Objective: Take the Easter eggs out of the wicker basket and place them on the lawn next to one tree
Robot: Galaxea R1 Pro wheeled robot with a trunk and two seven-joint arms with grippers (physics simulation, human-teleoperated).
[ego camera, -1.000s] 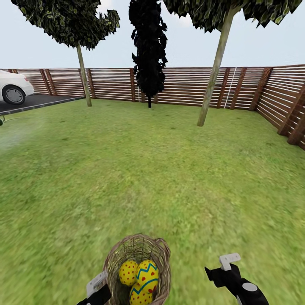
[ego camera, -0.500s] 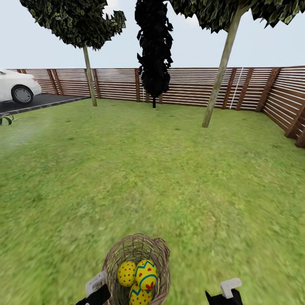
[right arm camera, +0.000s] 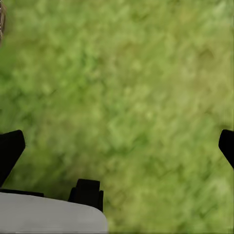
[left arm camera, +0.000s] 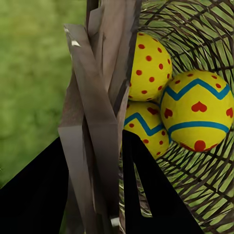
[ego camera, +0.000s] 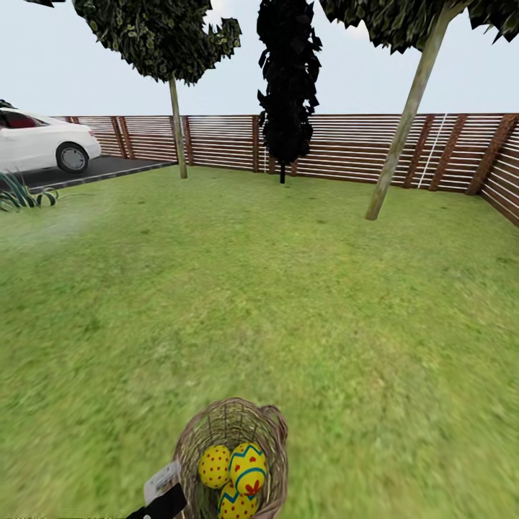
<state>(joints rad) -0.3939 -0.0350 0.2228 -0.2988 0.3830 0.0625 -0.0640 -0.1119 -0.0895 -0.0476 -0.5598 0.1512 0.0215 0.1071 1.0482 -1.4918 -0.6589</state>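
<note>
Head view puts your left gripper (ego camera: 164,493) clamped on the wicker basket (ego camera: 232,432) rim, three Easter eggs (ego camera: 246,467) inside; your right gripper (right arm camera: 117,146) gapes wide over lawn (right arm camera: 126,78).

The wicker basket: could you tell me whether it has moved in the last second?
Yes: the wicker basket has shifted left relative to the leaning tree.
</note>
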